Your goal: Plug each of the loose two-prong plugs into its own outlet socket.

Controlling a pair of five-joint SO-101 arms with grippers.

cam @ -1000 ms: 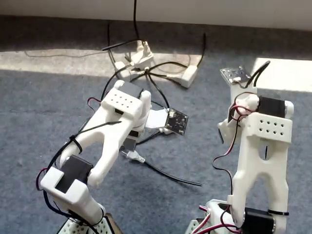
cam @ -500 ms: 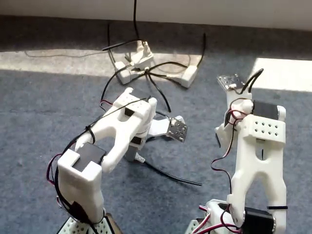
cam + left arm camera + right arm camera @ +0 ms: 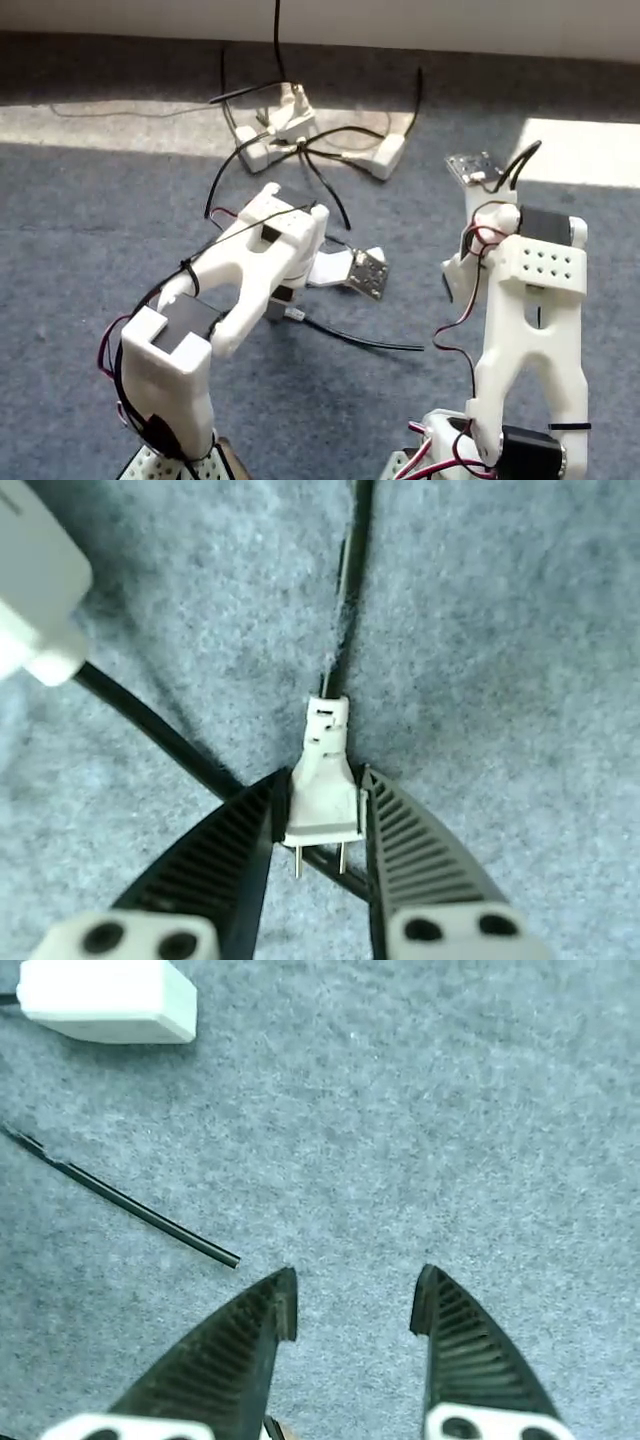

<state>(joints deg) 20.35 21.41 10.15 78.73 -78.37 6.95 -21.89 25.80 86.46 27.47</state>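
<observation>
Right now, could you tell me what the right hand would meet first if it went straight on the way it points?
Probably the bare carpet: the open right hand points down at it. The cable end and white block lie off that line, though depth is unclear.

Surface: grey-blue short-pile carpet (image 3: 80,260). At its far side lie a white outlet socket (image 3: 266,142) and a second socket block (image 3: 386,156), near each other, with black cables (image 3: 325,190) tangled between them. Nearer in, a single black cable (image 3: 370,342) lies flat, its free end on open carpet.
</observation>
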